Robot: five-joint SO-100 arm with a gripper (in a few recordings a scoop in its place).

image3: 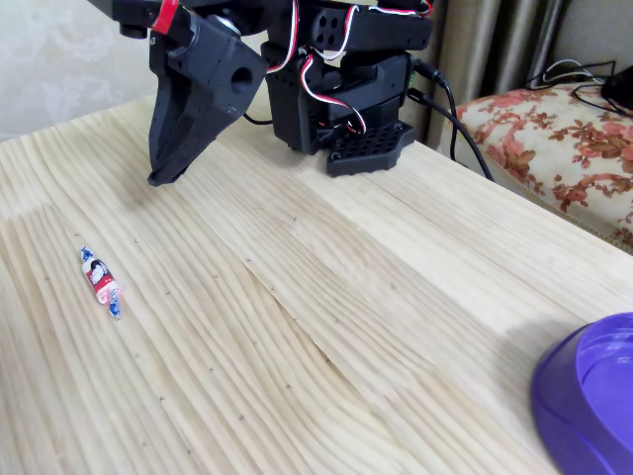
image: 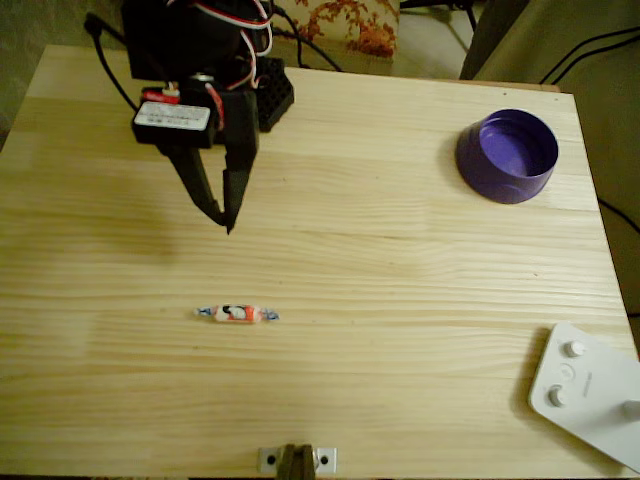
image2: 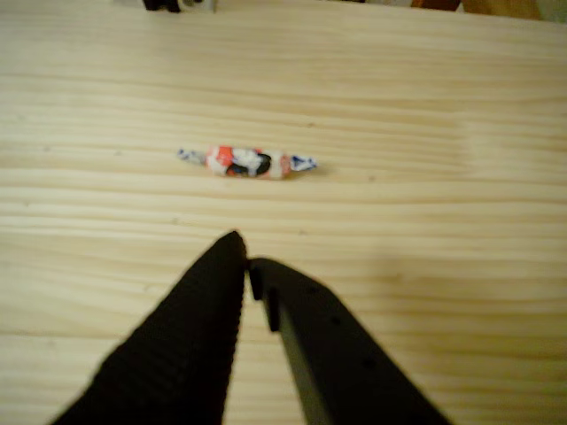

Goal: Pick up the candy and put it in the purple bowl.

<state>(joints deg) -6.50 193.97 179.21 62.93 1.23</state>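
Fingers [image2: 248, 266] closed tip to tip, empty, poised above bare surface [image: 400, 300]. Candy [image2: 248, 162] next out, straight ahead at 12 o'clock in the wrist view, apart from the tips, long axis running 9 to 3 across the line of approach. Overhead, same picture from above: fingers [image: 226, 222] pointing down-frame, candy [image: 236, 314] at about 6 o'clock from the tips, lying flat and crosswise, twisted ends left and right. Judged from this: short reach forward and down, fingers to be opened first, closing across the narrow body rather than along the length; a small sideways correction and about a quarter turn of the wrist. In the fixed view, candy [image3: 100, 281] at 7 o'clock from the tips [image3: 158, 179], alone on the wood. Farthest off, bowl [image: 507, 155] at 2 o'clock of the overhead frame, well apart from candy and fingers alike, empty.
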